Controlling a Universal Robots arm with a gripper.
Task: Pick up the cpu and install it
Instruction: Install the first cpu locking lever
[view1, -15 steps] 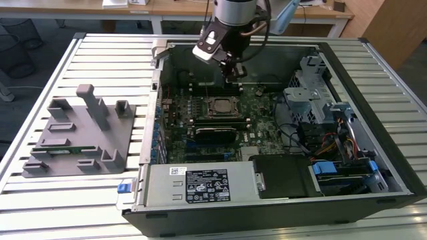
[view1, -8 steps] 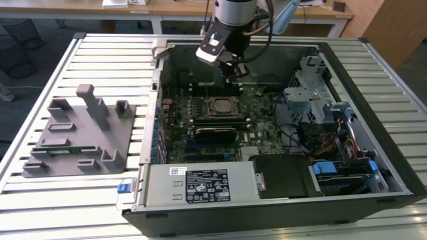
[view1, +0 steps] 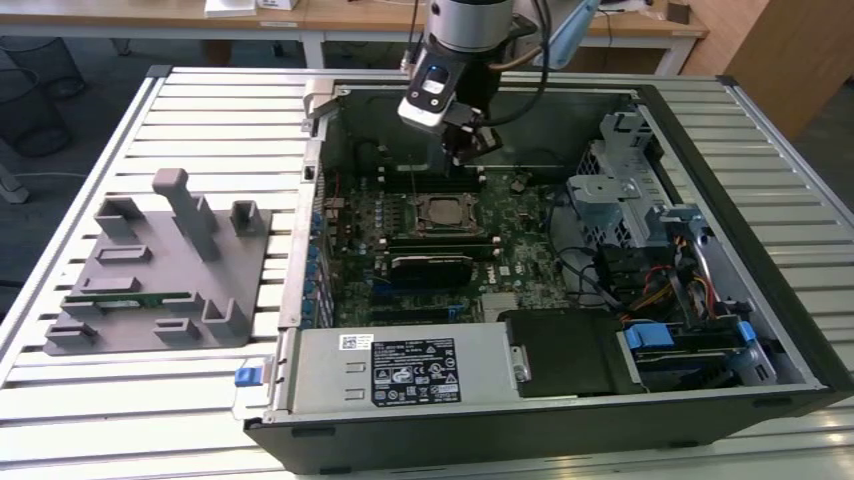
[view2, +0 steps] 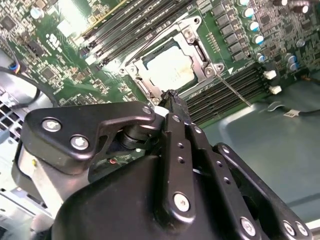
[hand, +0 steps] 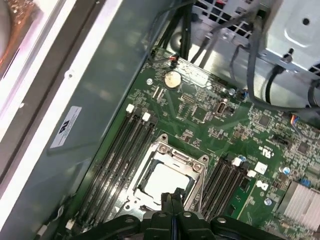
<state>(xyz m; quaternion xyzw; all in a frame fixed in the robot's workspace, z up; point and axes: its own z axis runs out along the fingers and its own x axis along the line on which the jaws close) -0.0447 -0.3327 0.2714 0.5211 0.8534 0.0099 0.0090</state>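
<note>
cpu (view2: 170, 67) sits inside the socket frame (view2: 197, 30) on the motherboard (hand: 200, 112), claw (view2: 169, 95) pinched shut and empty just above its edge; risk: if the chip's cocked, a downward nudge bends pins, and lever (view2: 234, 91) looks unlatched.

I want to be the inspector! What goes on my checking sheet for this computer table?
Surface: slatted metal table, open computer case on it.
Job's things: cpu sits inside the socket frame.
Clutter: grey holder tray with a green memory stick.
Grippers: hand shut, empty, over the socket frame's edge.
Cables: wire bundles inside the case, exterior view's right.
Surroundings: wooden desks, wire bin.
</note>
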